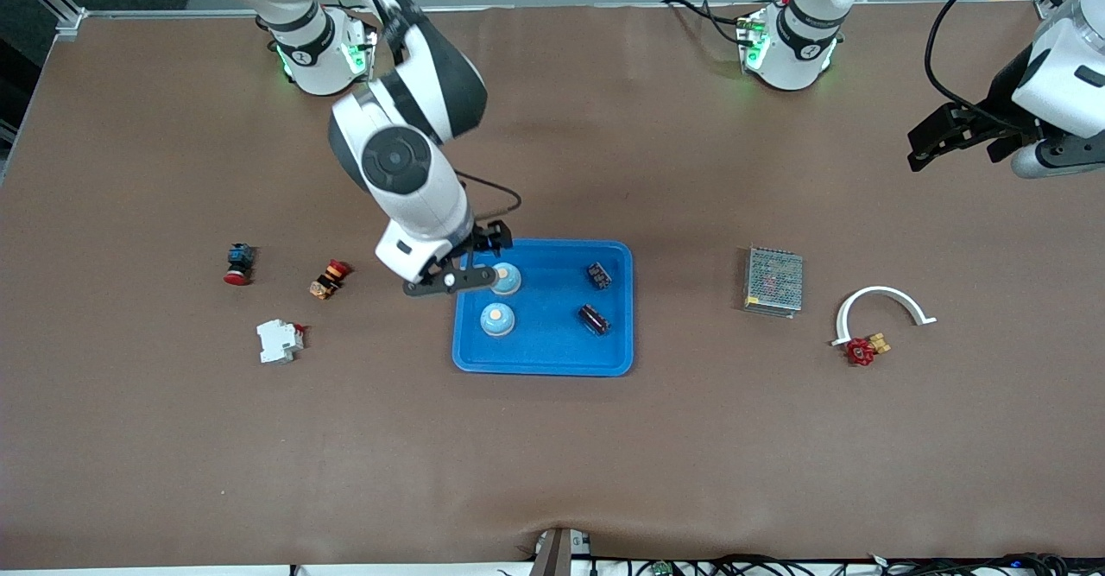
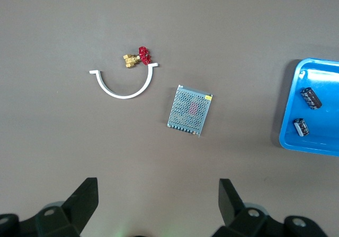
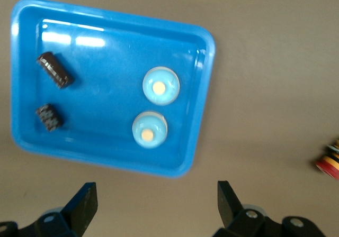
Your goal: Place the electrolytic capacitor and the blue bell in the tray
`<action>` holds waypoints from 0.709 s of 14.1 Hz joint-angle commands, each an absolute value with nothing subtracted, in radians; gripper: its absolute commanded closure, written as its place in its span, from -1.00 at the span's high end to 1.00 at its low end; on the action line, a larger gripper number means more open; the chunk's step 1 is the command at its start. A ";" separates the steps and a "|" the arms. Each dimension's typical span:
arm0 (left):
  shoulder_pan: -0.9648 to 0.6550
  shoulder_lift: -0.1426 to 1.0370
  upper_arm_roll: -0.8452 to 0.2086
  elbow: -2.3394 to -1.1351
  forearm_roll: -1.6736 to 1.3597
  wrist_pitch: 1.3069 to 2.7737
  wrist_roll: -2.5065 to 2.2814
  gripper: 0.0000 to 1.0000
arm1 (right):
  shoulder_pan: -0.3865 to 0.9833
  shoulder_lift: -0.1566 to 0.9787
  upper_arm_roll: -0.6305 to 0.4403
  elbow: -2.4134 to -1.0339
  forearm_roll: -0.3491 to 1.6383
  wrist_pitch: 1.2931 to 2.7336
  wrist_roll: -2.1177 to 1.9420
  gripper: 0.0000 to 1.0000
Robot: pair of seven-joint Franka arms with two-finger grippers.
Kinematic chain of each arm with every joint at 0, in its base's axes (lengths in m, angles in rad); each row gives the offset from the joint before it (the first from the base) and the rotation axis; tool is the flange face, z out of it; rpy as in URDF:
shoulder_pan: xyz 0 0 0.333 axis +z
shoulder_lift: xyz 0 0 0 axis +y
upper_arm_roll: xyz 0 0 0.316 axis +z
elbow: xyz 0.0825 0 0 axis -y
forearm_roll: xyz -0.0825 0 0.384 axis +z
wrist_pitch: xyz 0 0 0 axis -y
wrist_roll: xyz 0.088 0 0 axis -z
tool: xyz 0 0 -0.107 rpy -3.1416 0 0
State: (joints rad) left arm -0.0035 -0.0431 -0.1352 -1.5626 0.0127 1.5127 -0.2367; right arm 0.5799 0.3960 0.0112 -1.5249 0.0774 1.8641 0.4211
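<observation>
Front view: high, facing the robots, whole table.
Wrist views: each looks straight down from above.
Shared: the tray (image 1: 617, 360) (image 2: 288, 131) (image 3: 201, 89).

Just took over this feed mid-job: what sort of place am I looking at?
Probably a robot lab bench, not a factory line: two arms bolted to a brown table, cables along its edge, and loose electrical parts, such as the mesh box, set out round a blue tray.

Right arm reaches from its base down over the table's middle, wrist bent downward; the right gripper (image 1: 470, 267) hangs with its fingers (image 3: 85, 205) spread wide, holding nothing. Left arm waits raised at its own end; the left gripper (image 1: 937, 137) has its fingers (image 2: 85, 200) parted, likewise empty.
</observation>
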 commanded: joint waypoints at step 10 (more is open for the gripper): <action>-0.002 -0.051 -0.137 -1.562 -0.006 1.500 -0.236 1.00 | 0.476 0.056 0.003 -1.591 0.048 1.503 0.316 1.00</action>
